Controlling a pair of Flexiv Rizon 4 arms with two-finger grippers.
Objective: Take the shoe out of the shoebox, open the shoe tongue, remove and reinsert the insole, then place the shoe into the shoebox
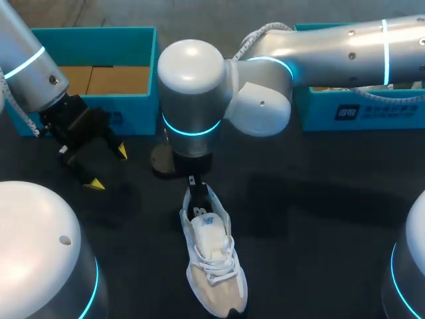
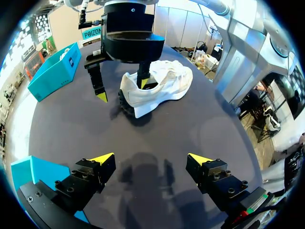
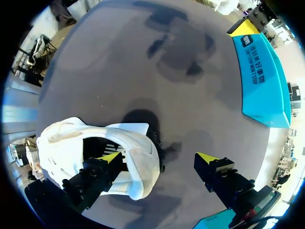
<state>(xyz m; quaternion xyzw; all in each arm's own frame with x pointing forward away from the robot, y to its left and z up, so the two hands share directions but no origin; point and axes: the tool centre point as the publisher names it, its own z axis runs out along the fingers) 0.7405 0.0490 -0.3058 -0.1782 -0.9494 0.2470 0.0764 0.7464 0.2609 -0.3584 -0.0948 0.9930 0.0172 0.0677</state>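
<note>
The white shoe (image 1: 211,259) is laid on the dark table (image 1: 319,219), toe nearest the robot. At the shoe's heel the right gripper (image 3: 159,160) is held spread, one finger inside the opening and the other outside, clear of it. Left of the shoe, the left gripper (image 1: 109,167) is held spread on nothing. Beyond it an open teal shoebox (image 1: 133,113) is set.

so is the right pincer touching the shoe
Cannot tell. Right wrist view shows one finger of the right pincer inside the shoe, the other outside, but no plain contact.

Your left tool (image 1: 109,167) hangs, fingers parted, near the counter's far left corner, your right tool (image 3: 159,157) likewise, pointing down mid-counter.
</note>
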